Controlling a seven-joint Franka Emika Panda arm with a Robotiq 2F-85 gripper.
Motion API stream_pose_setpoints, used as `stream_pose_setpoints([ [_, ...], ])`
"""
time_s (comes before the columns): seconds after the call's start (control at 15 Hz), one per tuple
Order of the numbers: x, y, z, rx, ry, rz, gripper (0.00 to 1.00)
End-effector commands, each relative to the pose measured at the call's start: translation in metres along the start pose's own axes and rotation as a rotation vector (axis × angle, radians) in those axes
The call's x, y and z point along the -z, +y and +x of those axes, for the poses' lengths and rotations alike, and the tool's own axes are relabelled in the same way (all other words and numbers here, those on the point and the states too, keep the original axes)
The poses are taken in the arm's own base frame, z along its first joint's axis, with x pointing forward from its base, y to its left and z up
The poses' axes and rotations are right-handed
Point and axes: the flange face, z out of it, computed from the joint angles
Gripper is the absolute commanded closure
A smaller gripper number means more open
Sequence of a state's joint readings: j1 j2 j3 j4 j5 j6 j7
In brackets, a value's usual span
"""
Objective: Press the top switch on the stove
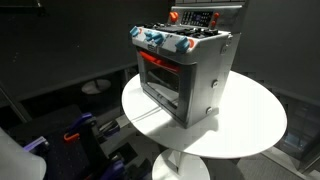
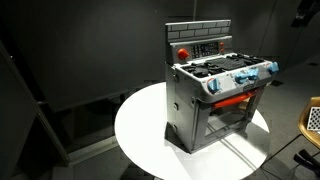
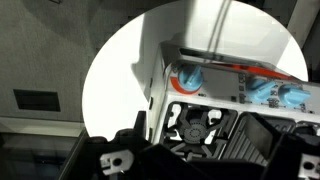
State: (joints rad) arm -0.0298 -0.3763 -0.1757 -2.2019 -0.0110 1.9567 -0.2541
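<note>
the gripper (image 3: 205,160) shows only in the wrist view, along the bottom edge of the frame. its two dark fingers (image 3: 115,155) stand far apart, one at lower left and one at lower right. the jaws are wide and hold nothing, and between them i see straight down to the stove top.

it hangs above the cooktop without touching it. one black burner (image 3: 195,125) lies just above the gap between the fingers. from that view the wrist looks down from over the back of the stove toward its front. in both exterior views i cannot make out the arm's pose; a dark shape in the upper right corner of one of them is too dim to name.

there is one stove (image 1: 205,80), silver-grey and boxy, in the middle of both exterior views. it stands upright on one round white table (image 1: 250,120). its one oven window (image 1: 160,70) is dark. a row of knobs (image 2: 245,78) runs along the front edge, blue with red among them. i count three blue ones in that exterior view, though they are too small to be sure. the one dark rear panel (image 2: 200,45) rises behind the cooktop, with one round red button (image 2: 183,52) at its left end.
</note>
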Motion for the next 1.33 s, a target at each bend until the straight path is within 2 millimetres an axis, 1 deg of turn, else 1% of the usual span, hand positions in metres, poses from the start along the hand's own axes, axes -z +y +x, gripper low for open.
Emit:
stream_pose_setpoints([
  [0.0, 0.005, -0.008, 0.029, -0.055, 0.049, -0.019, 0.0],
  [0.27, -0.002, -0.015, 0.056, -0.115, 0.097, -0.046, 0.0],
  [0.53, -0.012, -0.015, 0.082, -0.189, 0.169, -0.067, 0.0],
  [0.8, -0.028, -0.01, 0.107, -0.247, 0.221, -0.079, 0.0],
  [1.0, -0.042, -0.006, 0.123, -0.276, 0.222, -0.08, 0.0],
  [1.27, -0.059, -0.006, 0.143, -0.299, 0.201, -0.086, 0.0],
])
